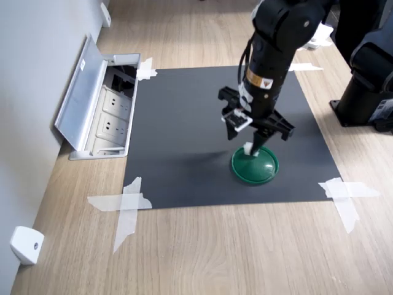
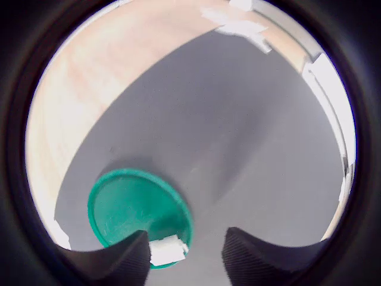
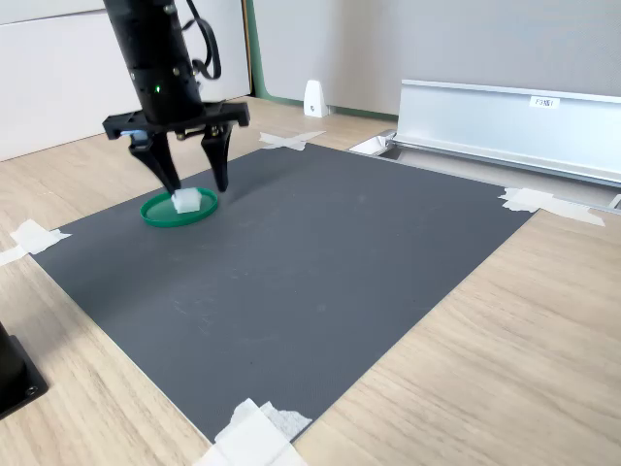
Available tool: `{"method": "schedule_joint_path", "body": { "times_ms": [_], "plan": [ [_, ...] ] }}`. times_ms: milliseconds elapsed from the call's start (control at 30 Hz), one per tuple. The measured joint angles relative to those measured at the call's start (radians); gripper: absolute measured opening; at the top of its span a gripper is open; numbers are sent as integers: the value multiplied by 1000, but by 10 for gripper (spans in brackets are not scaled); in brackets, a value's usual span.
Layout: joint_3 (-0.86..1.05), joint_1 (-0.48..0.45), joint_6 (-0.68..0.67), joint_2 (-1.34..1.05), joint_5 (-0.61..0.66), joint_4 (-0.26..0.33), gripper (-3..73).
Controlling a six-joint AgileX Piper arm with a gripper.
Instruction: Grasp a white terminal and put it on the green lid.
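Resting on the green lid (image 3: 179,209) near its rim, the white terminal (image 3: 186,201) looks delivered; gripper (image 3: 192,177) hangs just above with jaws spread and nothing held, so only the arm's retreat seems left

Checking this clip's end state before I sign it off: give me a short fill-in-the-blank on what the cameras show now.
1. The white terminal rests on the ____ lid.
2. The claw above it is ____, its fingers spread.
3. The lid lies on a dark ____, taped down at its corners.
4. The corner tape is ____ in colour.

Missing words: green; open; mat; white
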Motion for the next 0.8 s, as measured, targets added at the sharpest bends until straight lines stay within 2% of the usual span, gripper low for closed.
{"method": "schedule_joint_path", "body": {
  "times_ms": [67, 167, 267, 400, 567, 667, 800],
  "plan": [
    [-1, -10, -4, -24, 0, 44, 334],
    [0, -17, -45, -65, 1, 122, 135],
    [13, -18, -104, -146, 1, 195, 28],
    [77, -18, -117, -315, -55, 217, -2],
    [259, -43, -37, -609, -235, 217, -5],
    [377, -121, 1, -792, -351, 215, -7],
    [512, -284, 37, -1014, -465, 205, -7]
  ]
}}
